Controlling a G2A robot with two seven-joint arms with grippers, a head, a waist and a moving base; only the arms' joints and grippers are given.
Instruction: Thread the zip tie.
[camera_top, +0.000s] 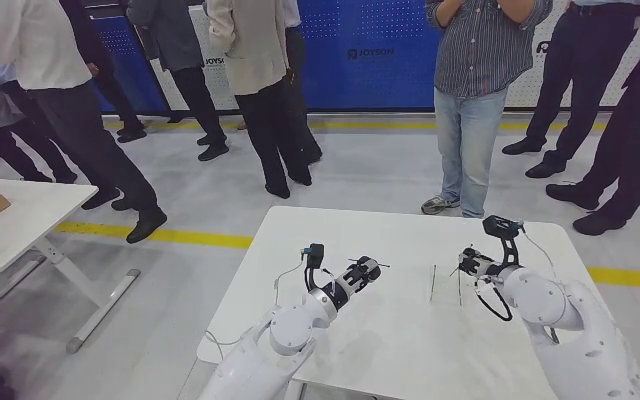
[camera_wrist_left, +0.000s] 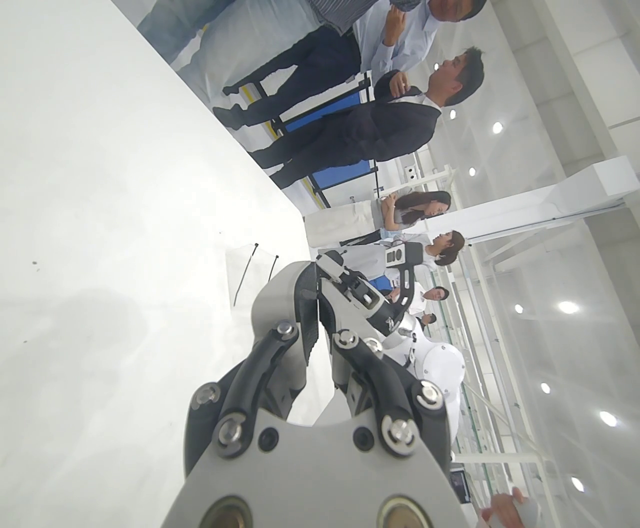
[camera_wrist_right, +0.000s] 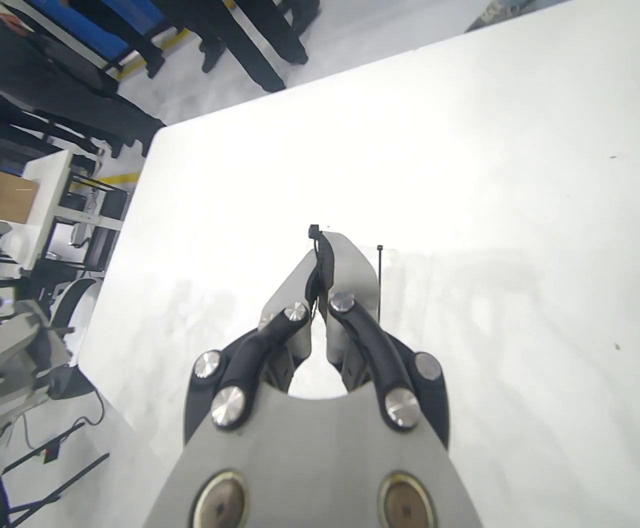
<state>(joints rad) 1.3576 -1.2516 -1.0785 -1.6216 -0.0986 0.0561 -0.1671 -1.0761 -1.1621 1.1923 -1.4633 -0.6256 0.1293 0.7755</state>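
My right gripper (camera_wrist_right: 319, 252) (camera_top: 464, 266) is shut on a black zip tie (camera_wrist_right: 314, 233). The tie's head pokes out past the fingertips, and its strap runs back between the pads. A second black zip tie (camera_wrist_right: 379, 280) (camera_top: 432, 283) lies flat on the white table (camera_top: 400, 330) just beside that gripper. My left gripper (camera_wrist_left: 316, 280) (camera_top: 370, 267) is shut well above the table's middle. It points toward the right gripper, and it holds a thin black zip tie between its pads. In the left wrist view the other two zip ties (camera_wrist_left: 246, 274) show beyond its fingertips.
Several people stand around the far side of the table. Another white table (camera_top: 35, 215) is off to the far left. The tabletop edge (camera_top: 240, 290) runs close beside the left arm.
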